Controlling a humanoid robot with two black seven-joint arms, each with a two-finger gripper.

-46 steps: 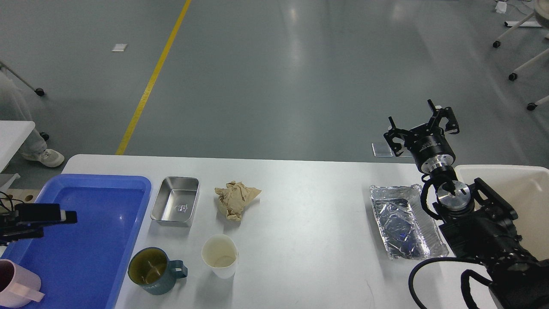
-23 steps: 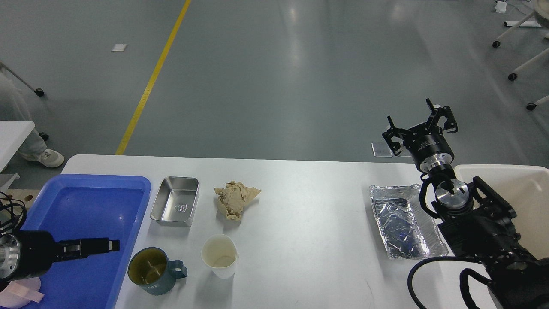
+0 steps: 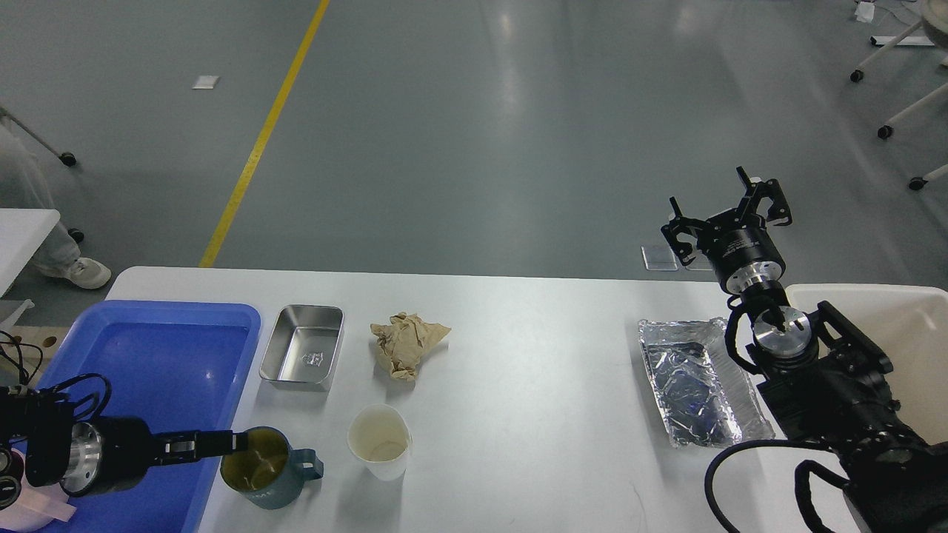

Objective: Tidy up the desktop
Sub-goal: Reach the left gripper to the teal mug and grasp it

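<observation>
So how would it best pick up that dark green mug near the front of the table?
Probably by the rim. The green mug stands upright with its mouth open, and its handle points right, away from the left gripper, which is at the mug's left rim. One finger inside and one outside the left wall, coming from the left, looks simplest. There seems to be something inside, so keep it level.

I see a smooth grey floor [image 3: 481, 133] beyond the table, glossy with pale streaks of overhead light. A yellow line [image 3: 261, 141] runs diagonally across it at left. A small white square [image 3: 207, 82] lies near that line. White caster-wheeled furniture legs [image 3: 892, 44] stand at upper right, another wheeled leg [image 3: 37, 141] at far left.
</observation>
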